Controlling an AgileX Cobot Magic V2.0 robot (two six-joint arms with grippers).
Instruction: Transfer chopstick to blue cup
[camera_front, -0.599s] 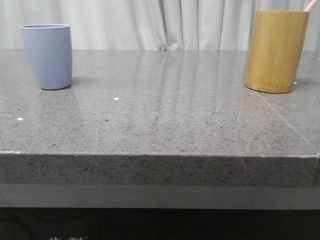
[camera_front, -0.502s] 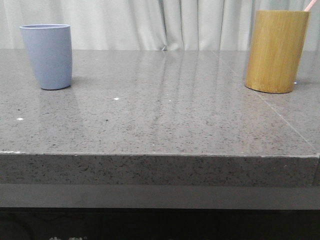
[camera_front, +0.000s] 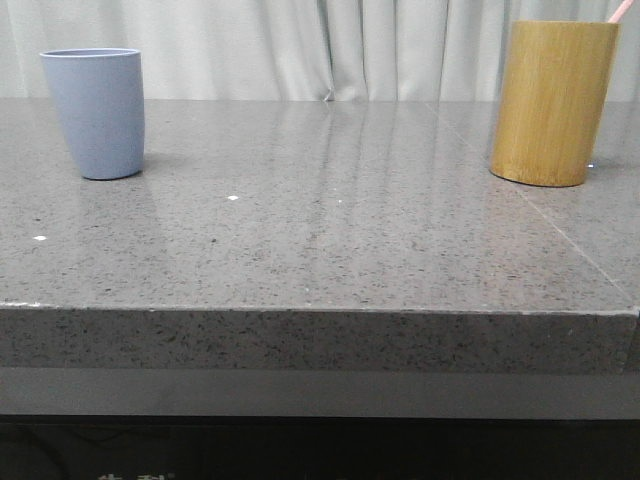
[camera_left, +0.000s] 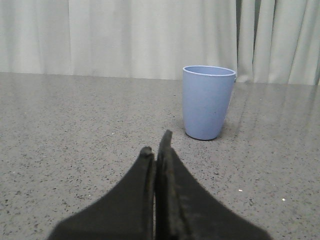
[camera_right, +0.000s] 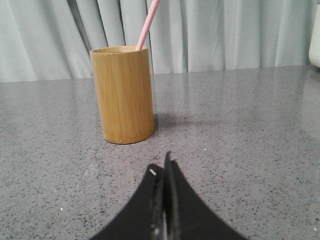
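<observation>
The blue cup (camera_front: 94, 112) stands upright at the far left of the grey table; it also shows in the left wrist view (camera_left: 207, 102). A pale pink chopstick (camera_right: 148, 24) leans out of the tall bamboo holder (camera_right: 123, 93); in the front view only its tip (camera_front: 622, 10) shows above the holder (camera_front: 551, 102) at the far right. My left gripper (camera_left: 157, 148) is shut and empty, low over the table, short of the blue cup. My right gripper (camera_right: 161, 169) is shut and empty, short of the bamboo holder. Neither gripper shows in the front view.
The grey speckled stone table (camera_front: 330, 230) has a front edge close to the camera. Pale curtains (camera_front: 330, 45) hang behind it. A white object (camera_right: 315, 35) shows at the edge of the right wrist view.
</observation>
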